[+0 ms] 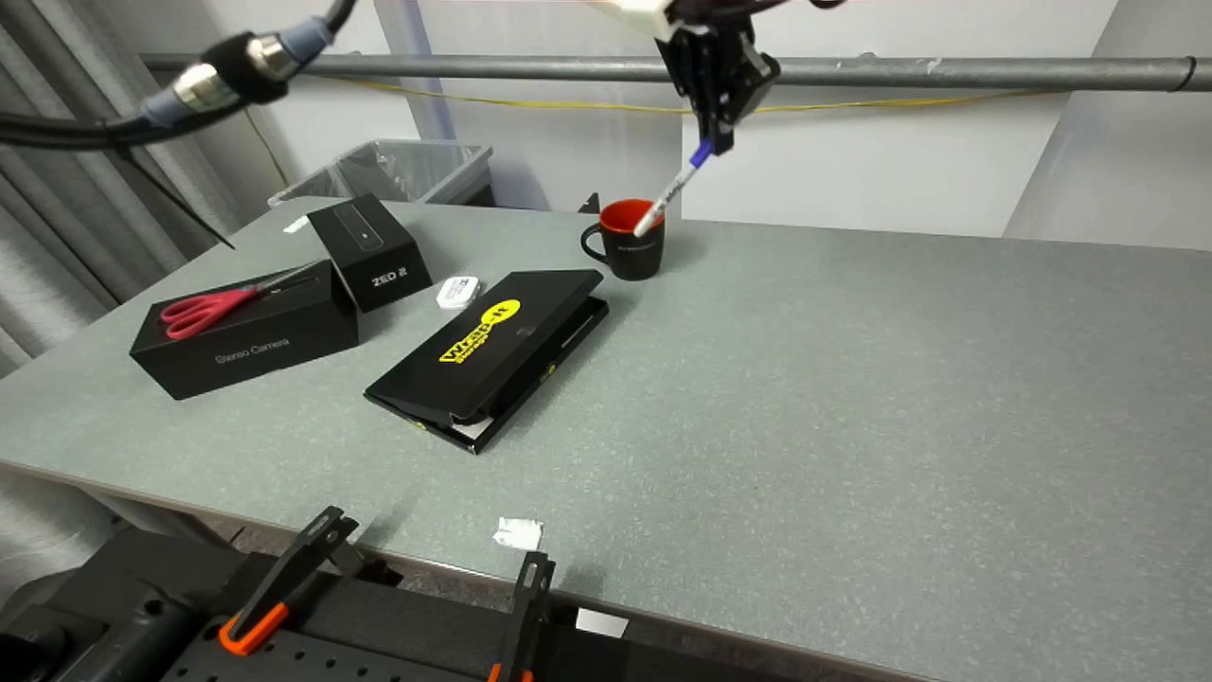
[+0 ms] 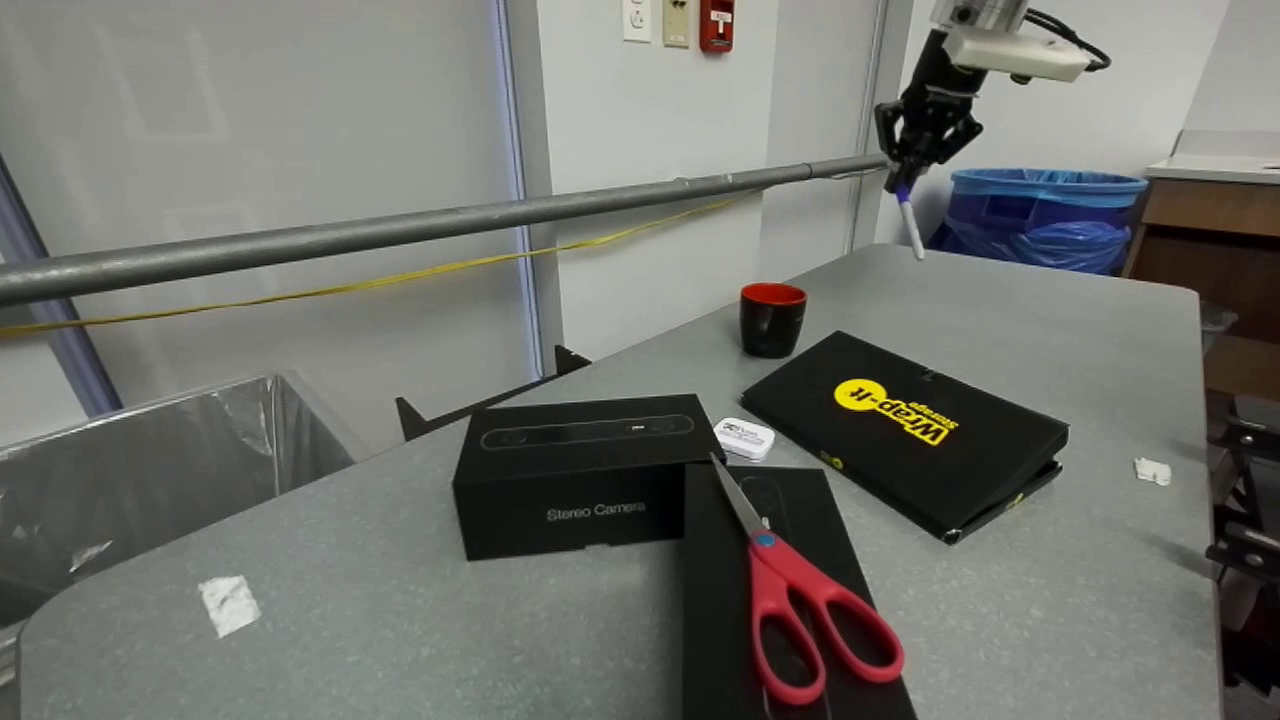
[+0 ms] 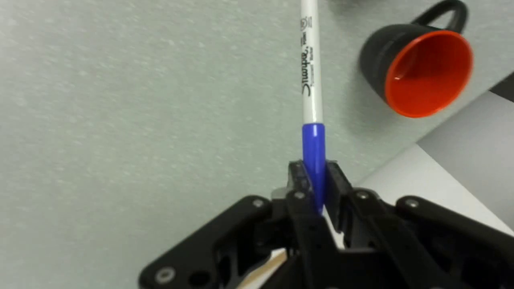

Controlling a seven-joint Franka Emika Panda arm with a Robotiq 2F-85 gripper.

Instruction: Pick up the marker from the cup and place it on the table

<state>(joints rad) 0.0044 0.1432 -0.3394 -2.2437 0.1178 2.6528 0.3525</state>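
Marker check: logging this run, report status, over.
Gripper shut on marker, blue end. Marker out of cup, above table. Cup off to one side, probably not blocking.

Red-handled scissors (image 2: 785,570) on a black Stereo Camera box (image 1: 251,355)
A ZED 2 box (image 1: 374,248) lies just beside it; near both are a small white case (image 1: 458,292) and a Wrap-It Storage box (image 1: 488,341), lid ajar. A yellow cord (image 2: 430,271) runs below a metal pipe (image 2: 500,216).

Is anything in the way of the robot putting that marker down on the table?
Nothing I can see. The gripper holds the marker in the air by its blue end, and the wrist view shows grey table below. The cup stands off to one side, not touching the marker.
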